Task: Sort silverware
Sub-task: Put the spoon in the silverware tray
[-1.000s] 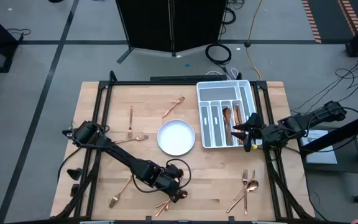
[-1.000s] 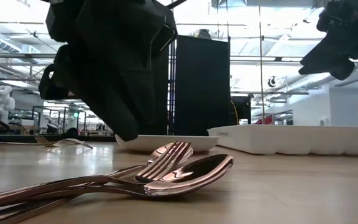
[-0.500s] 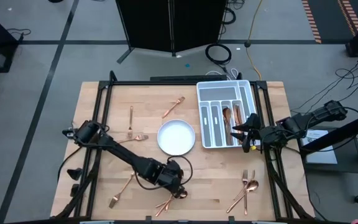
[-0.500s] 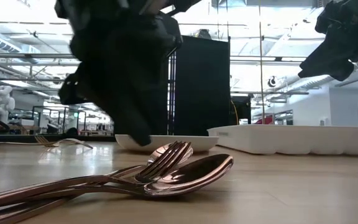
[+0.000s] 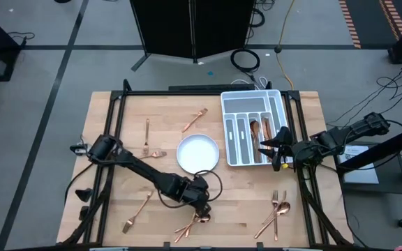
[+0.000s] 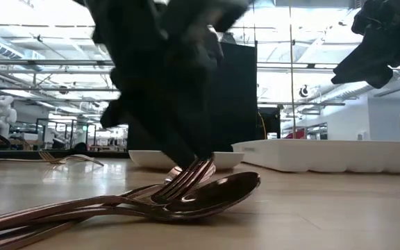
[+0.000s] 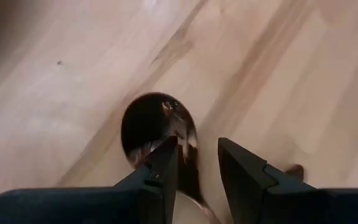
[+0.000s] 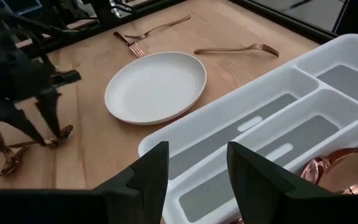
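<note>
Fingers (image 7: 166, 163) of left gripper (image 5: 202, 209) apart, straddling spoon (image 7: 157, 127) in cutlery pile near front tabletop (image 5: 243, 202) edge. Farther back, right gripper (image 5: 279, 148) hovers over tray (image 5: 251, 100), fingers apart, empty; spoons (image 8: 344, 171) lie inside.

The light butcher-block wooden surface (image 5: 243, 188) carries a round white ceramic plate (image 5: 198, 154) near its centre; a white plastic divided cutlery tray (image 5: 254, 127) lies just beside the plate, toward the far right corner; slim copper-coloured metal forks (image 5: 147, 136) lie far-left of the plate; one fork (image 5: 137, 211) lies near the left front edge; a crossed cluster of cutlery (image 5: 190, 225) lies front-centre; another cluster (image 5: 276, 213) lies front-right.
</note>
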You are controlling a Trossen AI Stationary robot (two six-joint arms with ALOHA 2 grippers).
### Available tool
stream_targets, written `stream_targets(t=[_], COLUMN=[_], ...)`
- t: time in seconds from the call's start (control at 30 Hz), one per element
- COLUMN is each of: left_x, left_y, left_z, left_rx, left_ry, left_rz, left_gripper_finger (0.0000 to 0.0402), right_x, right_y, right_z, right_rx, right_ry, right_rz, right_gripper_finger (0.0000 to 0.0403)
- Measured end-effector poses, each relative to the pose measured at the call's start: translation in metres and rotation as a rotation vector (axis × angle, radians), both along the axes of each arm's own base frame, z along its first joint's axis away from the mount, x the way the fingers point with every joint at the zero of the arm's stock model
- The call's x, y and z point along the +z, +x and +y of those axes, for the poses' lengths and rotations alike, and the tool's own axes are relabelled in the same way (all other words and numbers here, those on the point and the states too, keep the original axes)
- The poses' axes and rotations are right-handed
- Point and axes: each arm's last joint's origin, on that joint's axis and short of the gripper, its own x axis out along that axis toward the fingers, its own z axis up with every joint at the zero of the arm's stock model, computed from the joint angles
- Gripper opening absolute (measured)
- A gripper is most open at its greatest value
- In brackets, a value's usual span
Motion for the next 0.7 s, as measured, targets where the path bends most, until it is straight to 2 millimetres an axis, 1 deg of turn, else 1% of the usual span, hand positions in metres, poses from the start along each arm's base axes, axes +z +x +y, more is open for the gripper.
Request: stream_targets(t=[0.1,0.3,0.37,0.7], left_x=[-0.009,-0.011,-0.01,-0.012], left_y=[0.003,0.0,-0.001,0.008], left_z=[0.005,0.017,0.025,0.066], left_rx=[-0.036,-0.094,-0.117,-0.235], left_ry=[0.005,0.042,0.068,0.155], left_rz=[0.028,0.118,0.143,0.184], left_gripper_finger=[0.0109,0.0109,0.0109,0.0109], right_x=[-0.001,-0.002,-0.002,-0.002], right_y=[0.0,0.0,0.001,0.001], right_z=[0.0,0.0,0.0,0.0], right_rx=[0.001,0.001,0.003,0.006], right_ry=[0.0,-0.003,-0.007,-0.011], right_rz=[0.005,0.02,0.022,0.021], right_gripper_finger=[0.0155,0.0155,0.0155,0.0155])
